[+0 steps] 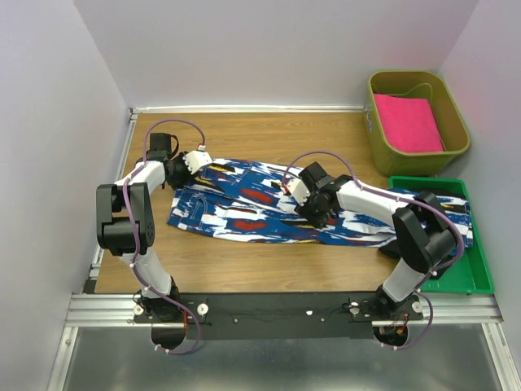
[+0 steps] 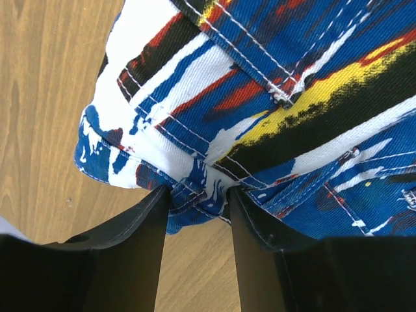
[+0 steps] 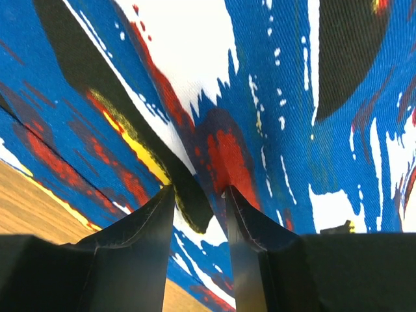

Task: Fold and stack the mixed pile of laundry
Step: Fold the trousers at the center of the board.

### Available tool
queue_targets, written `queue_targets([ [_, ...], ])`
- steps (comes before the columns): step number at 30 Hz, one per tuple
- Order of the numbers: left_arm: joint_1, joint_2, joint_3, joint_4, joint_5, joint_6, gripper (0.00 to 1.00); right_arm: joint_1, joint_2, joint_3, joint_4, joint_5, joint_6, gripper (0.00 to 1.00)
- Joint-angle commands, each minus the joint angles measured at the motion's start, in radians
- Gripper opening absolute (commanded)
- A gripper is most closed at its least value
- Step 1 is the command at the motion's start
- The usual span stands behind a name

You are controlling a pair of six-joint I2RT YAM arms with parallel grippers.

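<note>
Grasp step of the fold. The blue cloth (image 1: 244, 210) lies spread on the counter (image 1: 244, 273). The left gripper (image 2: 198, 192) fingers stand part open around the hem bunched between them, and the right gripper (image 3: 198, 190) fingers stand part open over a mid-cloth ridge. The next move calls for closing both grippers, then lifting together and evenly.

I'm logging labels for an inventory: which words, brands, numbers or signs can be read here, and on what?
No text is readable in any view.
On the blue patterned cloth: only blotches and stitching, no lettering.
On the olive bin, pink cloth and green tray: no markings seen.
</note>
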Motion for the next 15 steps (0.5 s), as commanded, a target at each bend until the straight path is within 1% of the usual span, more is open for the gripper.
queue_targets([
  [1,0.001,0.004,0.035,-0.018,-0.014,0.020,0.51,0.001,-0.038,0.021,-0.045,0.018,-0.028,0.45],
  [3,0.001,0.002,0.038,-0.021,-0.009,0.021,0.51,0.001,-0.037,0.020,-0.046,0.014,-0.029,0.44],
  [5,0.003,0.002,0.040,-0.024,-0.008,0.021,0.51,0.001,-0.035,0.018,-0.043,0.012,-0.029,0.38],
  [10,0.001,0.002,0.043,-0.030,-0.008,0.023,0.51,-0.002,-0.034,0.031,-0.040,0.012,-0.028,0.34],
  [15,0.001,0.007,0.048,-0.030,-0.006,0.020,0.51,-0.008,-0.014,0.011,-0.010,0.015,-0.032,0.33],
])
